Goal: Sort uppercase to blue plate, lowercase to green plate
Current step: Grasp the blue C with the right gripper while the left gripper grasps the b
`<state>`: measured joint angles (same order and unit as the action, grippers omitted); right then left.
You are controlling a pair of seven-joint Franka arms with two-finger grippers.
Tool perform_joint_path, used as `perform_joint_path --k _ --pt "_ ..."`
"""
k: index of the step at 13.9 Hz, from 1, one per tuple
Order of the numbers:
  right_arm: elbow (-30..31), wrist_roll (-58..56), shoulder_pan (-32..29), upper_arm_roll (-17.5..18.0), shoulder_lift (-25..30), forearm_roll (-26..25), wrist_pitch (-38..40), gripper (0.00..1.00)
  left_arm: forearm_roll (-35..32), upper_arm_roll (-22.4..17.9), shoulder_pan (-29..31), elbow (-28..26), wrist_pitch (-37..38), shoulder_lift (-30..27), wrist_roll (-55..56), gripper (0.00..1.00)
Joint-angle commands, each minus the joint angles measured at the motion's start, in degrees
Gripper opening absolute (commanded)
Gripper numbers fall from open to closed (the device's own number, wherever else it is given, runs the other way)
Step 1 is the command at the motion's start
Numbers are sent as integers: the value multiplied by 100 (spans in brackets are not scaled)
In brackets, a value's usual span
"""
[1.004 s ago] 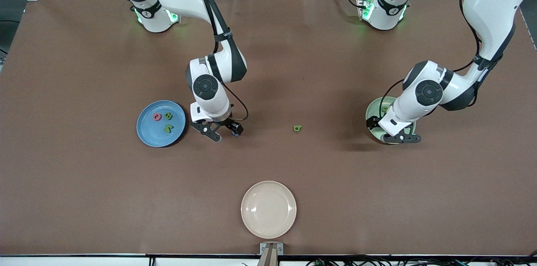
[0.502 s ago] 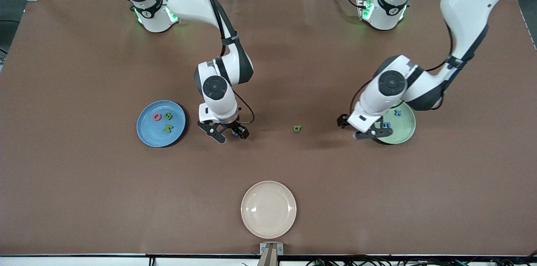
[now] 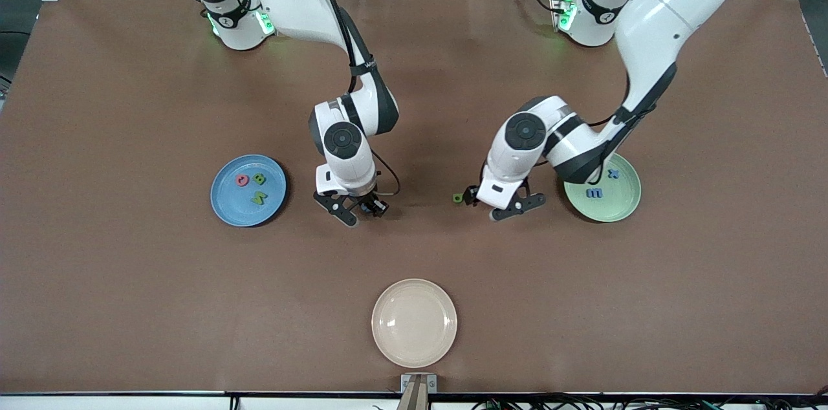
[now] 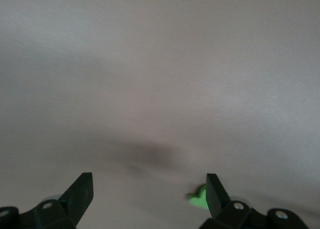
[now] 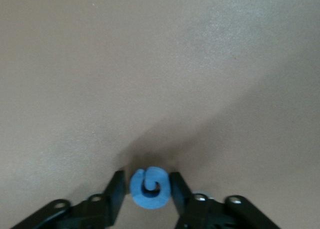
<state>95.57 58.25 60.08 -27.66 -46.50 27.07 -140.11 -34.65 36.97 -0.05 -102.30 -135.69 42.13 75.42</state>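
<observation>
The blue G (image 5: pixel 150 188) shows clearly only in the right wrist view, between the right gripper's (image 3: pixel 363 211) still closing fingers near the blue plate (image 3: pixel 223 211); from the front it is almost hidden. The left gripper (image 3: pixel 499 204) hangs wide open, empty, beside a green letter (image 3: pixel 458 198), half covered there, cut off in its wrist view (image 4: pixel 198 198).

Tabletop (image 3: pixel 129 280): brown covering, matt, cloth-like. Blue plate (image 3: pixel 223 203), green plate (image 3: pixel 621 206), cream plate (image 3: pixel 414 323): smooth, faint sheen. Blue G (image 5: pixel 150 188): matt foam. Arm shells: glossy white plastic.
</observation>
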Motion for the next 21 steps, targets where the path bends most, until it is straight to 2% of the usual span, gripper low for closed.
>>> perform_joint_path --k 1,4,6,10,12,14,16,18,21 --pt "-3 -24 -93 59 -61 61 141 1 195 -286 -565 692 149 400 140 99" --pt "-73 -190 -216 24 18 17 588 0 318 -410 -786 816 140 497 140 99" --pt "-126 -794 -374 -98 193 17 1211 0 327 -419 -795 817 140 524 131 98" --pt "-117 -2313 -410 -1019 553 9 2643 0 336 -427 -874 817 149 664 131 83" --pt "-21 -3201 -410 -1468 659 9 2988 0 336 -419 -874 817 149 673 131 79" --pt "365 -4194 -410 -1908 677 26 2972 0 336 -419 -909 825 149 700 131 79" --pt "689 -5073 -532 -2111 677 88 2745 0 345 -419 -909 817 149 700 131 76" --pt "910 -5550 -716 -2129 677 131 2481 0 336 -419 -909 799 149 709 131 71" --pt "1209 -6147 -849 -2120 642 552 2025 0 336 -419 -909 790 149 700 131 62"
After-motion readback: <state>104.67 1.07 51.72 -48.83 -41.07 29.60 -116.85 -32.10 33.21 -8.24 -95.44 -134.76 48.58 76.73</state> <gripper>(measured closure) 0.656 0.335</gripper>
